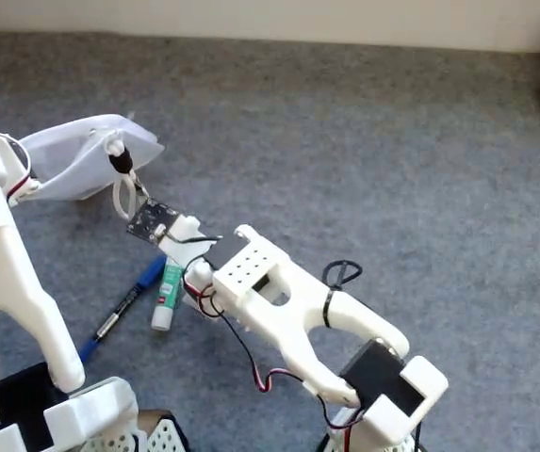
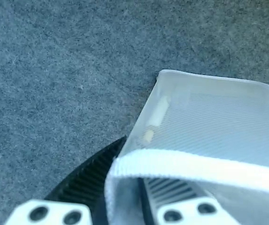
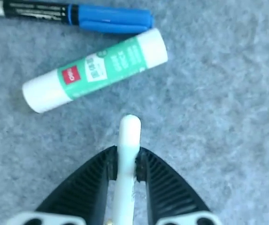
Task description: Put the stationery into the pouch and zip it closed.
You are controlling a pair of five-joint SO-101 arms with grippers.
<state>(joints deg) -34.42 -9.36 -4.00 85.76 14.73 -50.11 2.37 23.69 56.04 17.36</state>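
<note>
white mesh pouch point(image 2: 209, 122) pinched by left end effector point(image 2: 125, 187), right end effector point(image 3: 127, 157) clamped on a white stick point(image 3: 129, 129).

Glue stick point(image 3: 94, 70) carried a green label with a red patch and white print, which was illegible. Marker point(image 3: 73, 16) barrel bore fine white print, also unreadable.

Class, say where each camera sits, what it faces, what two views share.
High view: above the table, looking down: left arm, right arm, pouch, glue stick, marker.
Left wrist view: on the left arm, facing the left tool, shut on the pouch.
Right wrist view: on the right arm, facing the right tool, shut on a white stick.
High and right wrist share glue stick, marker.
</note>
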